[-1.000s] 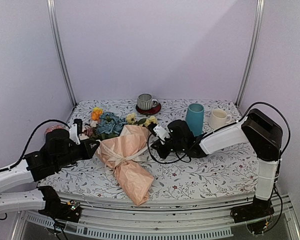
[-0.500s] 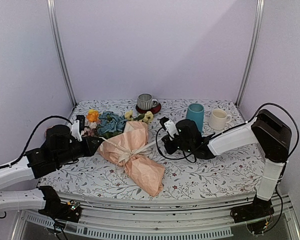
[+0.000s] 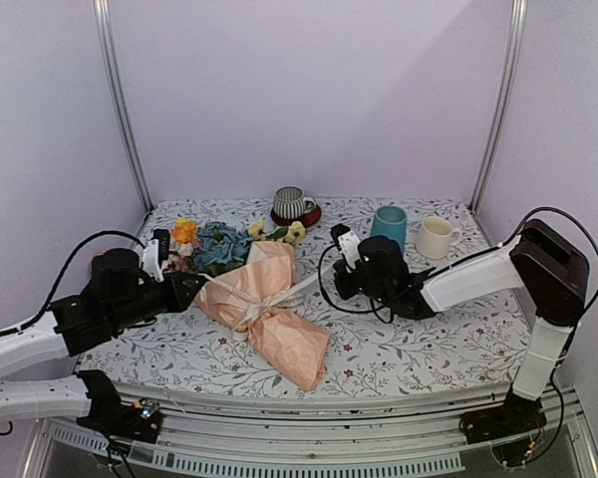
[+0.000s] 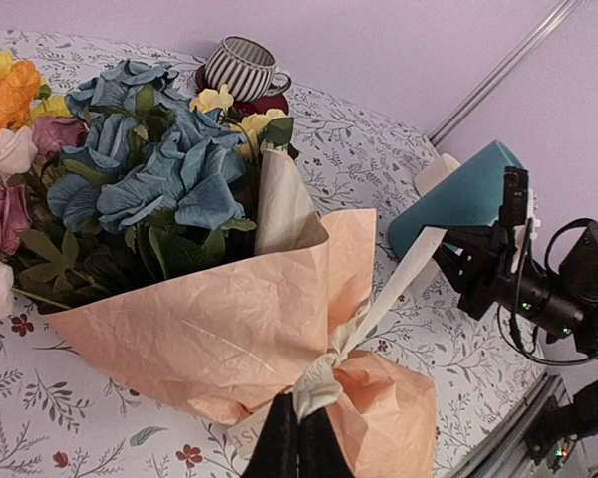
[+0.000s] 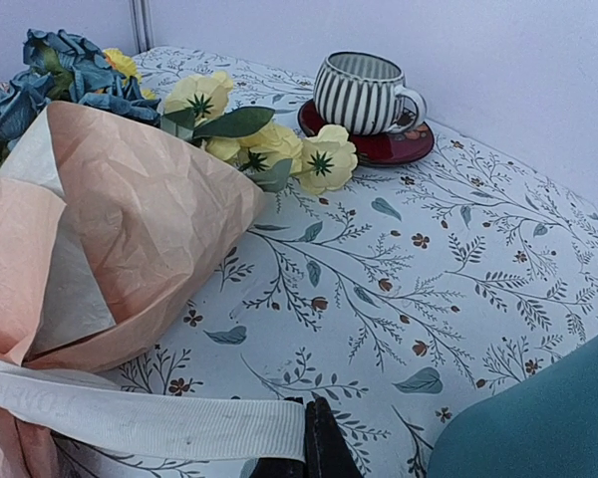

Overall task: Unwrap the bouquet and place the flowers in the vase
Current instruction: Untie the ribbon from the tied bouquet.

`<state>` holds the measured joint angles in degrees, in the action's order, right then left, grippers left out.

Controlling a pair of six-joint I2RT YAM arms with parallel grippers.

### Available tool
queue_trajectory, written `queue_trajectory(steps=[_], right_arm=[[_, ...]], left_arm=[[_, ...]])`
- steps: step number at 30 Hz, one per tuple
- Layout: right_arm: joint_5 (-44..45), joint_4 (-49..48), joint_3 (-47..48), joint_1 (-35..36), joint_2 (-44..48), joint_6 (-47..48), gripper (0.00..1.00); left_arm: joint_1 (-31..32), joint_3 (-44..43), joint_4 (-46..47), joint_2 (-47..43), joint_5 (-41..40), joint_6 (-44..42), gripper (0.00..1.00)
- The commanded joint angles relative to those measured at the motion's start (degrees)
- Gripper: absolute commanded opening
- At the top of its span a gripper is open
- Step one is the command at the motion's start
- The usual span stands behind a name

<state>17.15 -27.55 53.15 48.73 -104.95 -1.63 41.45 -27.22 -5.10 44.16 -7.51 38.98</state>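
Between my two arms, on the table (image 3: 439, 339), the bouquet (image 3: 264, 309) is lying blooms away. My right pincer (image 5: 309, 443) is clenching the ribbon (image 5: 149, 423) tail, which is stretching taut leftward to the knot (image 4: 319, 373), whose other tail my left pincer (image 4: 297, 443) is pinching.

Crinkled matt paper on the bouquet (image 3: 264, 314), ribbed cloth ribbon (image 5: 130, 418).

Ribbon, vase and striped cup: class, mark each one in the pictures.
ribbon (image 5: 140, 423), right wrist view, middle of the taut strip.
vase (image 3: 390, 227), top external view, its teal side wall.
striped cup (image 5: 364, 95), right wrist view, its striped side.
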Motion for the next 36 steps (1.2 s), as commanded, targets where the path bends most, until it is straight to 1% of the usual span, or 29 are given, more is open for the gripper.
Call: queue_trajectory(steps=[1, 5, 11, 24, 30, 33, 36], right_arm=[[3.1, -3.3, -2.0, -0.4, 2.9, -0.7, 0.02], [4.0, -4.2, -3.0, -0.3, 3.5, -0.5, 0.02], [5.7, -4.8, -3.5, -0.4, 3.9, -0.7, 0.02], [11.7, -7.5, -5.9, -0.4, 5.6, -1.7, 0.02], [13.6, -8.3, -6.9, -0.5, 6.4, -2.4, 0.02], [14.1, -8.6, -7.4, -0.9, 7.0, -2.7, 0.02], [14.2, -8.7, -8.0, -1.3, 7.9, -3.3, 0.02]], left_arm=[[-0.9, 0.5, 0.0, -1.2, -0.4, -0.6, 0.0], [-0.9, 0.5, -0.9, -1.5, -1.1, -0.3, 0.0], [-0.9, 0.2, -4.6, -3.7, -5.3, 0.8, 0.0], [-1.1, 0.4, -6.7, -8.4, -7.8, 1.4, 0.0], [-1.1, 0.3, -6.2, -9.9, -7.0, 0.5, 0.0], [-1.2, -0.2, -4.5, -9.1, -4.9, -0.7, 0.0], [-1.1, -1.5, -4.7, -7.4, -4.9, -1.3, 0.0]])
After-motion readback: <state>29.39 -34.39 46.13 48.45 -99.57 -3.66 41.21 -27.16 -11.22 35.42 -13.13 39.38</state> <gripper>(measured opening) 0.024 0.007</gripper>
